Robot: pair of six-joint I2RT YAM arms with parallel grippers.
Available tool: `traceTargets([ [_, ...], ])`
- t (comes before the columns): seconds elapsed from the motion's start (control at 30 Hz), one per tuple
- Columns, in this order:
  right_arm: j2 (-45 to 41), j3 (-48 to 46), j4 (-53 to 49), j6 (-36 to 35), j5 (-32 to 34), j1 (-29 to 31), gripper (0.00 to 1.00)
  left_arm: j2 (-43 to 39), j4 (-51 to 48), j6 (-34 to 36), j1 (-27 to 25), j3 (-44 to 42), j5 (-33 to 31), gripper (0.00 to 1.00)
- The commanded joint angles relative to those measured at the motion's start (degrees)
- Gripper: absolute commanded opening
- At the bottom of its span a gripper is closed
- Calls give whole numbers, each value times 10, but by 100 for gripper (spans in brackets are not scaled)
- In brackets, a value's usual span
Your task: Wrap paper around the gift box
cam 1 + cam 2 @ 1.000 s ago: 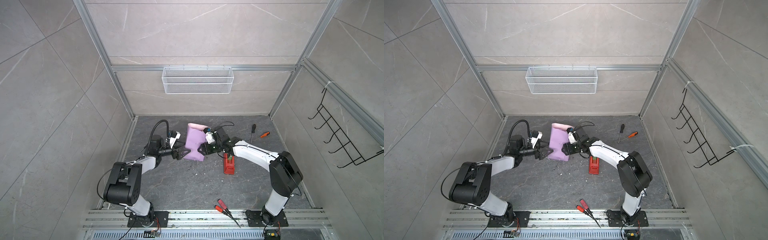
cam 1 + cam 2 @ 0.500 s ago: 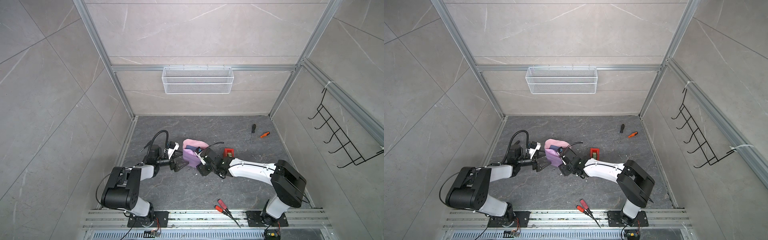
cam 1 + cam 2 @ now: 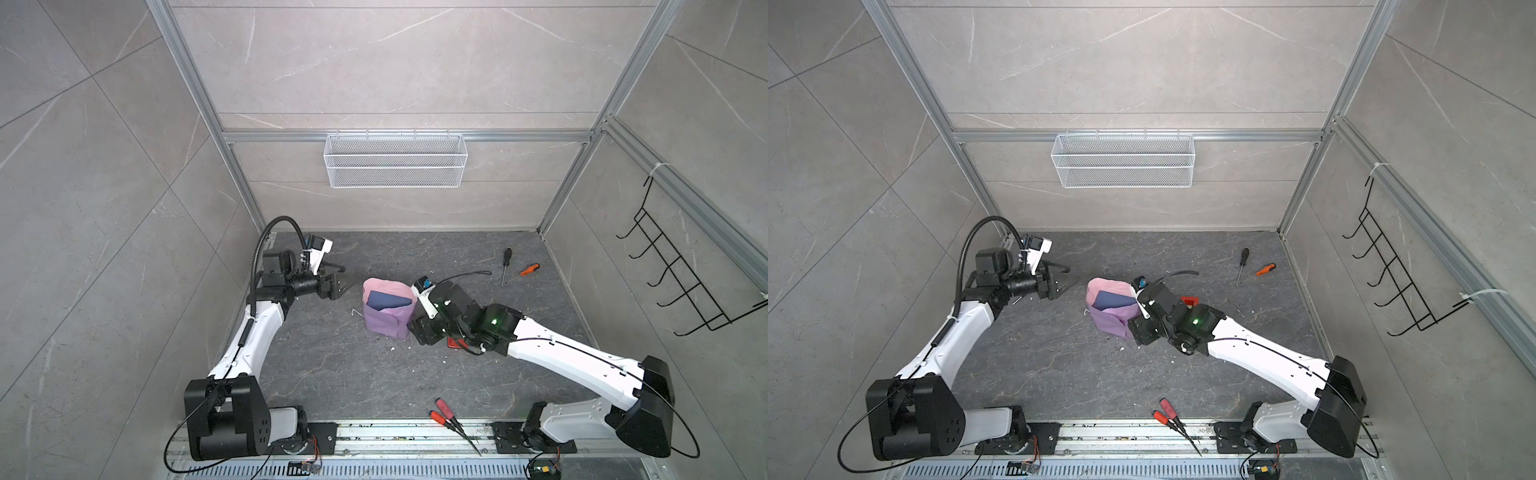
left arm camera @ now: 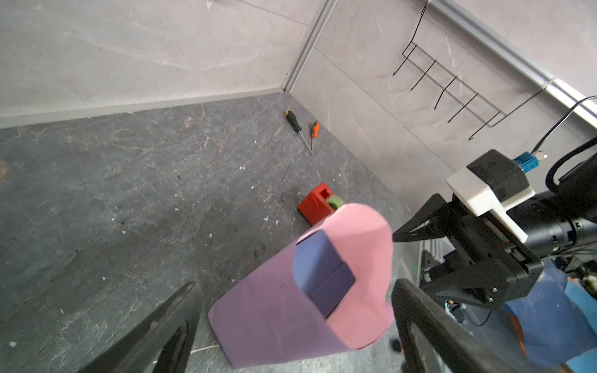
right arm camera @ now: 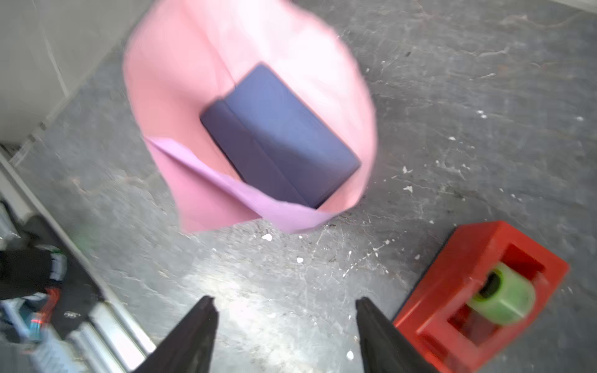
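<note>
Top views. Mira: Why does the creased thin sheet of paper [image 3: 384,322], lilac outside and pink inside, stand on end on the dark grey stone-look desk [image 3: 332,374]?
Jon: It curls as a sleeve round the small navy matte cardboard gift box [image 3: 386,300], whose upper face shows through the open mouth. I judge the sides are covered and the ends are not yet folded. The left pincer [image 3: 337,286] hangs well apart from it, jaws wide and empty, likely leaving room. The right pincer [image 3: 415,327] sits just beside the sleeve's lower corner.
Left wrist view. Mira: Anything between those fingers?
Jon: Nothing. Paper and gift box lie ahead of the spread jaws, untouched.
Right wrist view. Mira: And that one?
Jon: Partly open, gripping nothing. The gift box lies ahead of its tips inside the pink lining, with bare desk between. A red plastic tape dispenser [image 5: 468,245] with a green roll stands close beside one finger, handy, I'd guess, for fixing the seam.
</note>
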Motion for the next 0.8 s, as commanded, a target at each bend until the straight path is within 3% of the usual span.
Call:
traceTargets([
  [0.0, 48, 137, -141, 35, -12, -10, 47, -3, -208, -9, -3, 90, -30, 87],
  [0.03, 74, 184, -169, 42, -18, -10, 37, 0, -229, -14, -3, 104, -33, 85],
  [0.13, 158, 335, -247, 60, -33, -11, 18, 14, -301, -13, -27, 132, -87, 76],
  [0.3, 308, 600, -392, 109, -80, -17, 0, 28, -357, -56, -62, 134, -118, 58],
  [0.53, 478, 845, -529, 147, -110, -18, 0, 22, -307, -106, -80, 76, -150, 53],
  [0.77, 528, 867, -527, 158, -110, -18, 0, 38, -265, -134, -87, 67, -156, 49],
])
